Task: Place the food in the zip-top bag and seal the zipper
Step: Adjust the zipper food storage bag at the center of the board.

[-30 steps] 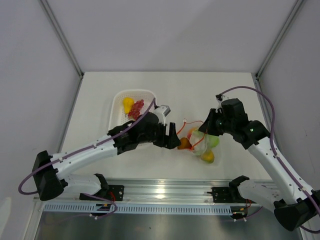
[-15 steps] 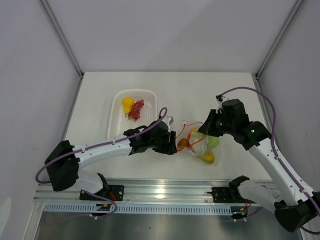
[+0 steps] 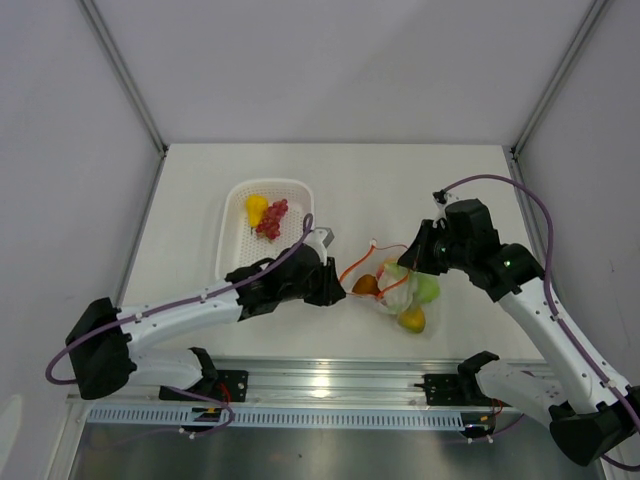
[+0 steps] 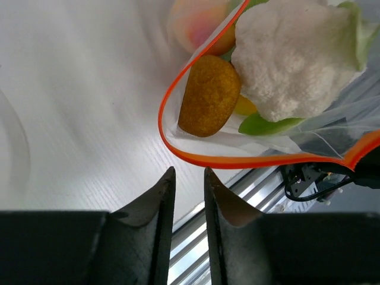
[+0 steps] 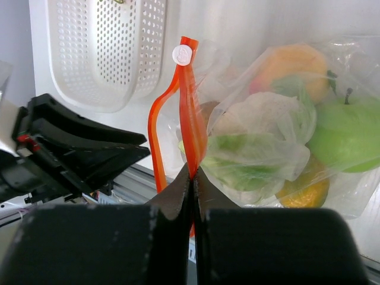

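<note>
right gripper (image 5: 192,178): fingers pressed together, pinching the zipper (image 5: 191,119) where the orange strip is doubled over, with a white tab (image 5: 182,54) on the strip's far end.

zip-top bag (image 3: 400,292) lies on the table (image 3: 420,190), and in the top view its mouth gapes toward 9 o'clock. it holds the cauliflower (image 4: 291,59), the green apple (image 5: 341,139) and an orange-brown fruit (image 4: 209,95) sitting right at the lip.

left gripper (image 4: 189,178) is at 9 o'clock of the mouth. its jaws are down to a thin gap with nothing between them. the strip is just ahead of the tips, not touched.

basket (image 3: 232,250), at 10 o'clock of the bag, holds grapes (image 3: 272,220) and a yellow fruit (image 3: 256,206). neither is bagged, so you're mid-task, not at sealing.

what can bite you from here:
- if you close the left on the near lip now, you can trap the orange-brown fruit or shove it out of the mouth.
- if the right pulls on that folded strip, it drags the whole bag. the bag is light and nothing anchors it.
- if you pinch both lips together, there's no opening left for the grapes.
- the film is slick and crinkly, so a shallow bite will slip off.
</note>
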Robot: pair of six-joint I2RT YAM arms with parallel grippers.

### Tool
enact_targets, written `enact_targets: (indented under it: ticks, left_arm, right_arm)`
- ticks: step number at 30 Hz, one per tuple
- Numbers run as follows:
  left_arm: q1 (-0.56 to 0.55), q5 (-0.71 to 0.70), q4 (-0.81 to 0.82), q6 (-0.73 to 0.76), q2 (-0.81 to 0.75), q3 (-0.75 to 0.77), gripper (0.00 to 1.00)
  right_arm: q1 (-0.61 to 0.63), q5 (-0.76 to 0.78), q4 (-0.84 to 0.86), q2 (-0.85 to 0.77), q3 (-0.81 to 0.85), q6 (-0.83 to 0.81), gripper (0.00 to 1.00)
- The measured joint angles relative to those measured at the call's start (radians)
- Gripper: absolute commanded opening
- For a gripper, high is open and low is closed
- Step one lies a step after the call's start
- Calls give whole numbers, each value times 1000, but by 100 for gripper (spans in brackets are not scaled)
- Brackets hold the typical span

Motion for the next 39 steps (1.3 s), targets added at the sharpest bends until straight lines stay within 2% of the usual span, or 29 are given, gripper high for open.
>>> enact_targets:
  ticks: [2, 5, 7, 8, 9, 11, 15, 24, 29, 30, 31, 39]
  left_arm:
    - [0, -19, 7, -4, -37, -9, 22]
    - [9, -35, 21, -9, -64, -11, 22]
    - [24, -35, 23, -10, -62, -7, 27]
    - [33, -35, 18, -10, -56, -1, 37]
    - [43, -33, 11, -8, -39, 11, 41]
    - [58, -24, -11, -18, 16, 60, 45]
    - [66, -13, -23, -26, 101, 117, 46]
    - [69, 14, -46, -44, 186, 119, 34]
    - [72, 55, -20, -45, 213, 119, 15]
    - [72, 70, -13, -45, 221, 121, 10]
    - [72, 86, -6, -44, 230, 124, 1]
    - [72, 215, 35, -9, 233, 186, 1]
  right_arm:
    - [0, 0, 0, 0, 0, 0, 0]
    - [0, 0, 0, 0, 0, 0, 0]
    - [0, 0, 0, 0, 0, 0, 0]
    - [0, 0, 0, 0, 0, 0, 0]
    - [0, -1, 0, 0, 0, 0, 0]
    - [0, 0, 0, 0, 0, 0, 0]
    - [0, 0, 0, 0, 0, 0, 0]
    - [0, 0, 0, 0, 0, 0, 0]
    - [0, 0, 0, 0, 0, 0, 0]
    - [0, 0, 0, 1, 0, 0, 0]
    - [0, 0, 0, 1, 0, 0, 0]
    - [-2, 74, -2, 40, 0, -24, 0]
